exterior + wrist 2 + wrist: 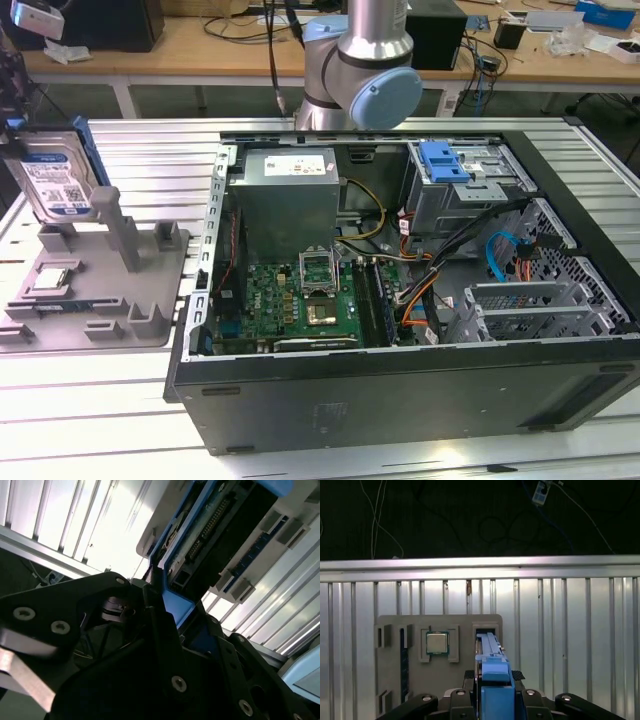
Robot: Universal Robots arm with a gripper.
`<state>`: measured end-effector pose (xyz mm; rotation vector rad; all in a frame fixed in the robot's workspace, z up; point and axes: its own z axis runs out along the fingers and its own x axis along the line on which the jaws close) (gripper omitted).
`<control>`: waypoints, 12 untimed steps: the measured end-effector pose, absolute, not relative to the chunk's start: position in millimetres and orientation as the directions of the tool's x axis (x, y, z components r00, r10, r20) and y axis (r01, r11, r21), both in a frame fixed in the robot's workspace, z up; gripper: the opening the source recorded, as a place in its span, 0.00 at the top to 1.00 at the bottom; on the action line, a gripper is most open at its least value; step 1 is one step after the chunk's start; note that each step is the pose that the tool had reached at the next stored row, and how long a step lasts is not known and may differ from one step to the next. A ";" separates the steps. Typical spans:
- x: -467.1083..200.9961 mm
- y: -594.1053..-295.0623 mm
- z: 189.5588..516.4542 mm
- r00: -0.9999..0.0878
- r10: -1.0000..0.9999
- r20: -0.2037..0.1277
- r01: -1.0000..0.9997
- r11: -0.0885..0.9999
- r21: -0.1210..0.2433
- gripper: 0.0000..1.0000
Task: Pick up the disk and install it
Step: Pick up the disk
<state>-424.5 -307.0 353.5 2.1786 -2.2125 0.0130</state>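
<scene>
Exterior view: the disk (55, 175) stands upright on edge at the exterior view's left, its white-and-blue label facing the camera, above the far corner of a grey holder (110, 290) that rests on the ribbed metal tabletop (100, 420).
End effector: in the first wrist view the end effector (494, 676) is opening to let go of the disk (490, 650), with its black fingers (469, 674) on either side of the blue frame.
Disk's lower end: it meets the open slot (485, 629) of the holder; whether it sits inside the slot or hangs just clear of it cannot be told.
Second wrist view: the connector edge and blue frame of the disk (210, 535) show just beyond the black linkage of the end effector, with bright tabletop ribs behind.
Chip: a small square silver chip (437, 643) lies flat in a recess of the holder, just beside the slot and apart from the disk.
Case: an open computer case (400, 400) lies on its side on the tabletop, just beside the holder toward the exterior view's right and well apart from the disk.
Inside the case: a green motherboard (300, 300), a grey power supply (285, 190) and a blue latch (445, 160) on a metal drive cage.
Arm: a grey-and-blue joint of the arm (365, 60) stands behind the case.
</scene>
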 end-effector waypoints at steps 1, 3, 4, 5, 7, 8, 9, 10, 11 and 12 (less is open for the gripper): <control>-424.5 -307.0 355.9 -0.015 -0.999 0.032 -1.000 0.016 0.020 0.63; -424.5 -307.0 361.2 -0.015 -0.999 0.032 -1.000 0.016 0.020 0.63; -424.5 -306.9 365.7 -0.015 -0.999 0.032 -1.000 0.016 0.020 0.63; -424.5 -307.0 369.4 -0.015 -0.999 0.032 -1.000 0.016 0.020 0.63; -424.5 -307.0 377.4 -0.015 -0.999 0.032 -1.000 0.016 0.020 0.63; -424.5 -307.0 379.7 -0.015 -0.999 0.032 -1.000 0.016 0.020 0.63; -424.5 -307.0 382.5 -0.015 -0.999 0.032 -1.000 0.016 0.020 0.63; -424.5 -307.0 387.0 -0.015 -0.999 0.032 -1.000 0.016 0.020 0.63; -424.5 -307.0 391.0 -0.015 -0.999 0.032 -1.000 0.016 0.020 0.63; -424.5 -307.0 396.5 -0.015 -0.999 0.032 -1.000 0.016 0.020 0.63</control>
